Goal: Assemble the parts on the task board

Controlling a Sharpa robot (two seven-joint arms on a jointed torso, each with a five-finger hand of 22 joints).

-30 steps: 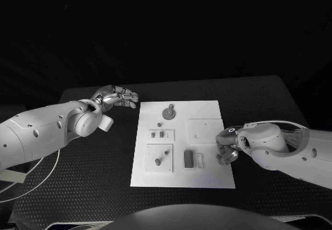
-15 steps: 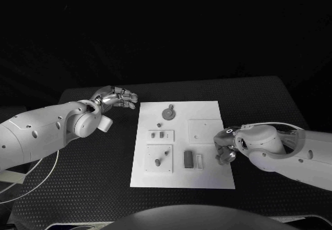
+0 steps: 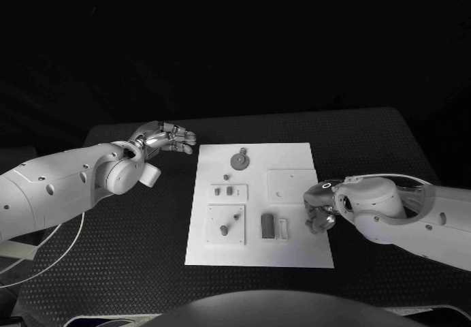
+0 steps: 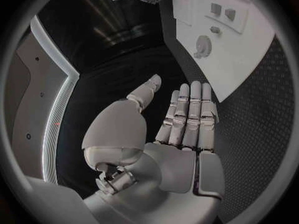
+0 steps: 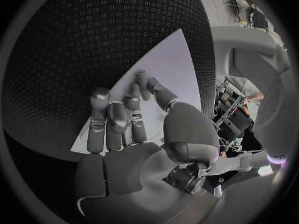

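Meanwhile, left robot hand (image 3: 169, 138) empty, fingers apart, right robot hand (image 3: 321, 206) fingers curled over task board (image 3: 299, 253) edge, grasp unclear

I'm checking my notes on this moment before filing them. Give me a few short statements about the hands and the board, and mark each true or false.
1. The left hand hovers over the black table, off the far left corner of the white board. True.
2. The left hand holds a small grey piece. False: the left wrist view shows its fingers straight and nothing in the palm.
3. The right hand is at the board's right edge. True.
4. The round grey piece lies at the board's near end. False: it lies at the far end.
5. The dark upright block stands off the board. False: it stands on the board, in its near half.
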